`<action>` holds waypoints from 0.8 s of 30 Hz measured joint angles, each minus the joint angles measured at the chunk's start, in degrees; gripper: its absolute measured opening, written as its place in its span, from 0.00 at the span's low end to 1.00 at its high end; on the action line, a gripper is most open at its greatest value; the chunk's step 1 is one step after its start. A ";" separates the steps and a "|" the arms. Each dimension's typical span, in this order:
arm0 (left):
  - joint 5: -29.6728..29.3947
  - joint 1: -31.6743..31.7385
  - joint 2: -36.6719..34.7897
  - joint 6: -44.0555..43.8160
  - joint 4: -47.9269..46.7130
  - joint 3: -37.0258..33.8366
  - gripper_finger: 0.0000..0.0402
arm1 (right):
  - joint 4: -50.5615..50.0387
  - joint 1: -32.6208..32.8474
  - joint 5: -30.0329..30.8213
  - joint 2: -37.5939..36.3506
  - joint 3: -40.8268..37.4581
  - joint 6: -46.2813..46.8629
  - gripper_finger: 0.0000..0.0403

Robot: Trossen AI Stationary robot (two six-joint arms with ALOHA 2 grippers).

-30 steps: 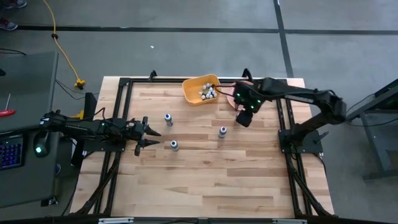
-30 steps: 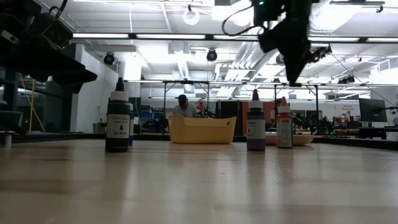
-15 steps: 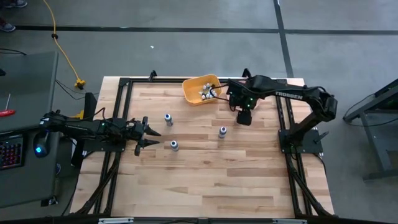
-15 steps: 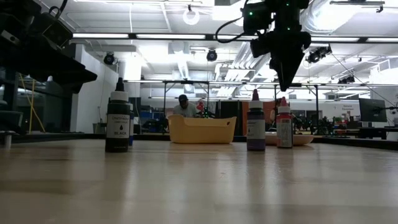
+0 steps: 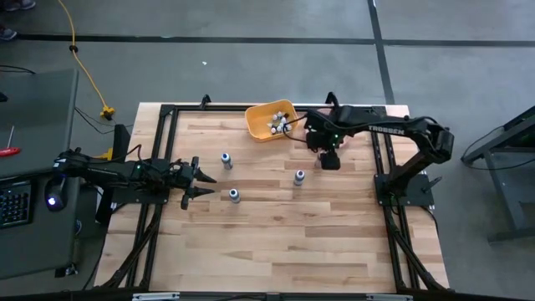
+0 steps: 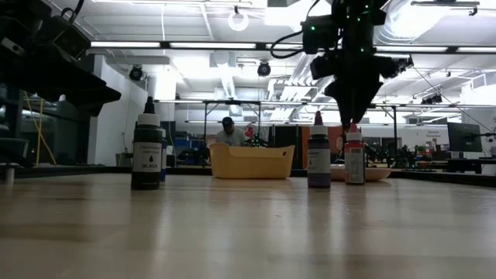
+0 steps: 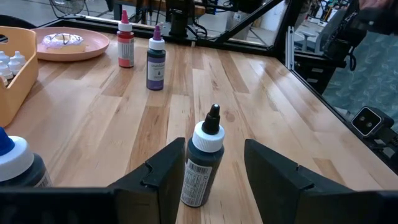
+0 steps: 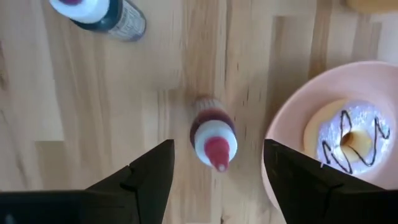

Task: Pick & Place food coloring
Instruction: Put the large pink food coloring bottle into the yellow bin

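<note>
Four food coloring bottles stand upright on the wooden table: a red one [image 8: 214,137], a purple one [image 5: 299,176], a black one [image 7: 202,165] and a blue-capped one [image 5: 226,159]. Several tiny bottles lie in the yellow bin [image 5: 270,119]. My right gripper [image 8: 217,149] hangs open, pointing down, directly over the red bottle [image 6: 354,159], with its fingertips about level with the cap tip. My left gripper [image 7: 214,155] is open near the table's left side, and the black bottle [image 5: 234,195] stands just ahead of its fingers.
A pink plate with a doughnut [image 8: 336,137] sits right beside the red bottle, toward the table's far right corner. The purple bottle [image 6: 318,155] stands close by on the other side. A black metal frame [image 5: 167,113] rims the table. Bare wood fills the near half.
My right gripper has come down toward the red bottle and straightened from a tilt to point straight down, its wrist swinging toward the table's left. The bottles have kept still.
</note>
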 joint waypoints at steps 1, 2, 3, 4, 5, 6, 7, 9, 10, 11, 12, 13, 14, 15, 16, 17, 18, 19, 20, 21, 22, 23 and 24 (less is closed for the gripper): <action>0.00 0.01 0.00 0.00 0.00 -0.02 0.41 | 0.91 0.03 0.50 -0.03 -0.80 -0.30 0.59; 0.00 0.01 0.00 0.00 0.00 -0.02 0.41 | 1.62 0.03 0.71 -0.03 -1.48 -0.30 0.59; 0.00 0.00 0.00 0.00 0.00 -0.01 0.41 | 2.47 -0.01 0.94 -0.01 -2.15 -0.31 0.59; 0.00 0.02 0.00 0.00 0.00 -0.02 0.41 | 3.22 -0.01 0.90 0.02 -2.65 -0.22 0.59; 0.00 0.00 0.00 0.00 0.00 -0.02 0.41 | 3.95 -0.01 0.87 0.02 -3.06 0.06 0.59; -0.01 0.01 0.01 0.00 0.00 -0.01 0.41 | 4.28 -0.01 0.90 -0.01 -3.44 0.31 0.59; -0.01 0.00 0.01 0.00 0.00 -0.02 0.41 | 4.31 -0.01 1.03 -0.01 -3.84 0.63 0.59; 0.00 0.01 0.00 0.00 0.00 -0.01 0.41 | 4.30 0.03 1.86 -0.01 -4.26 1.21 0.59; 0.00 0.01 0.02 0.00 0.00 -0.01 0.41 | 4.46 0.03 1.71 -0.01 -4.35 1.72 0.59; -0.01 0.01 0.01 0.00 0.00 -0.02 0.41 | 4.55 0.02 1.20 -0.01 -4.38 2.14 0.59; 0.00 0.02 0.00 0.00 0.00 -0.02 0.41 | 4.52 0.01 0.37 -0.01 -4.39 2.49 0.59; 0.00 0.00 0.00 0.00 0.00 0.00 0.41 | 4.53 0.01 -0.44 -0.01 -4.40 2.90 0.59; 0.00 0.02 0.00 0.00 0.00 0.00 0.41 | 4.72 0.01 -0.94 -0.01 -4.40 3.35 0.59; 0.00 0.02 0.00 0.00 0.00 -0.02 0.41 | 4.86 0.01 -1.04 -0.01 -4.40 3.46 0.59; 0.00 0.02 0.00 0.00 0.00 -0.02 0.41 | 4.81 0.01 -0.99 -0.01 -4.40 3.50 0.59; 0.00 0.00 0.02 0.00 0.00 0.00 0.41 | 4.72 0.01 -0.75 -0.01 -4.40 3.55 0.59; 0.00 0.01 0.00 0.00 0.00 -0.01 0.41 | 4.74 0.01 -0.63 -0.01 -4.40 3.56 0.59; -0.02 0.00 0.01 0.00 0.00 -0.02 0.41 | 4.77 0.01 -0.67 -0.01 -4.40 3.59 0.59; -0.01 0.01 0.00 0.00 0.00 -0.02 0.41 | 4.79 0.01 -0.67 -0.01 -4.40 3.59 0.59; -0.02 0.02 0.00 0.00 0.00 -0.01 0.41 | 4.77 0.01 -0.69 -0.01 -4.40 3.59 0.59; 0.00 0.01 0.00 0.00 0.00 -0.02 0.41 | 4.77 0.01 -0.69 -0.01 -4.40 3.59 0.59; -0.02 0.00 0.00 0.00 0.00 -0.02 0.41 | 4.79 0.01 -0.69 -0.01 -4.40 3.60 0.59; -0.02 0.00 0.00 0.00 0.00 -0.02 0.41 | 4.83 -0.01 -0.69 -0.01 -4.40 3.62 0.59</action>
